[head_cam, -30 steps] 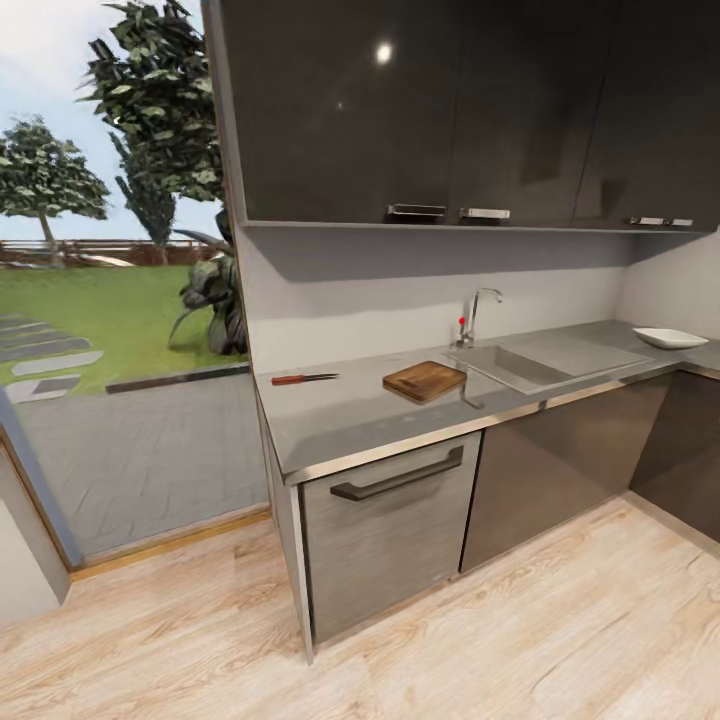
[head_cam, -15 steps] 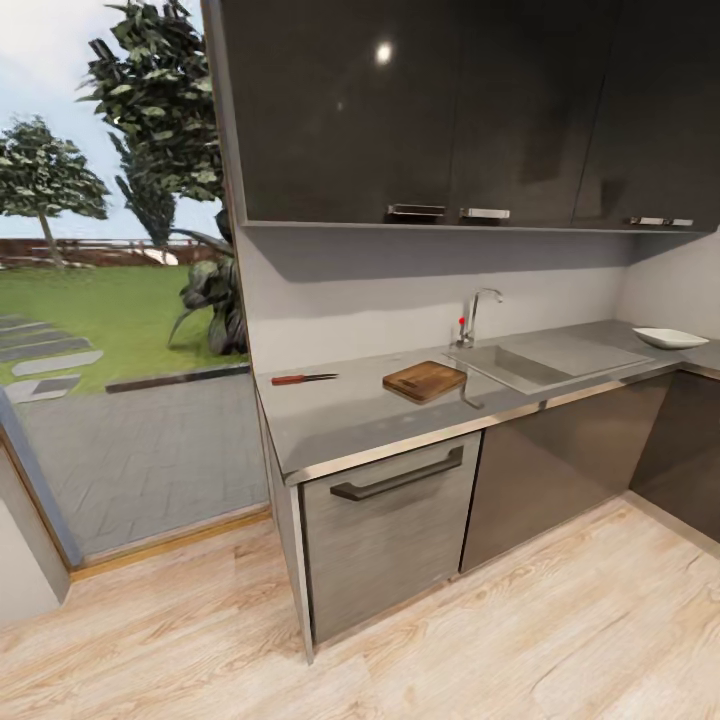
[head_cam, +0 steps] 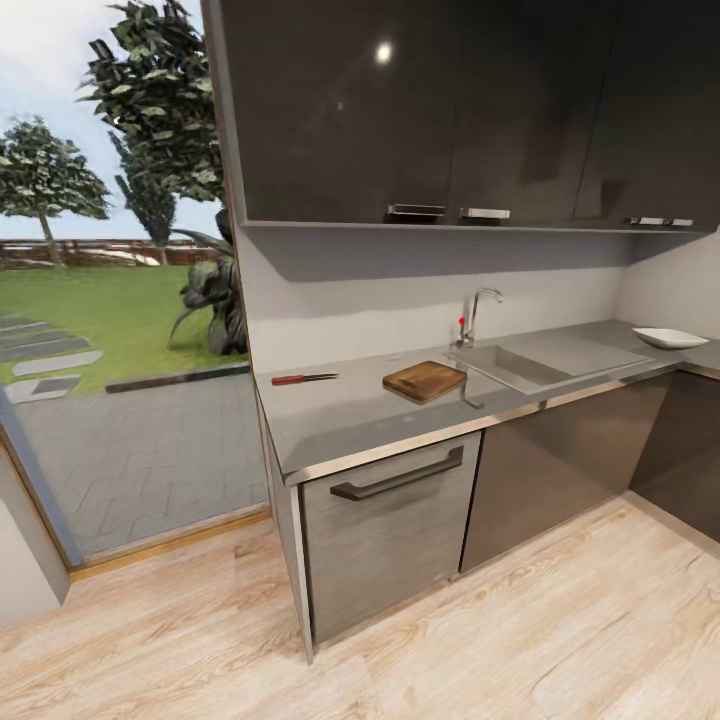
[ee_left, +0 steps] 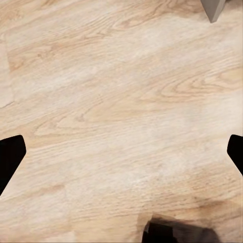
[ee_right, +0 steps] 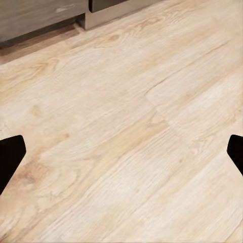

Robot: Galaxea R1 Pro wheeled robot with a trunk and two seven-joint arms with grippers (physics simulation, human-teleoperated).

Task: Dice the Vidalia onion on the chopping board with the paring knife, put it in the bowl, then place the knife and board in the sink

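The brown chopping board (head_cam: 425, 380) lies on the grey countertop (head_cam: 350, 415), just left of the steel sink (head_cam: 512, 366) with its tap (head_cam: 476, 315). Further left on the worktop rests the red-handled paring knife (head_cam: 303, 379). The white bowl (head_cam: 668, 338) sits at the far right end of the counter. The Vidalia onion is hidden from here; the sink's inside is barely visible. My left gripper (ee_left: 122, 154) hangs open above the wooden floor, holding nothing. My right gripper (ee_right: 121, 154) is likewise open over the floor, with the cabinet base (ee_right: 45, 15) ahead of it.
Dark wall cabinets (head_cam: 420, 110) hang over the counter. A drawer with a dark bar handle (head_cam: 398, 478) is below the board. A large glass opening (head_cam: 120, 300) to the garden is at left. Light wooden floor (head_cam: 500, 640) stretches between me and the cabinets.
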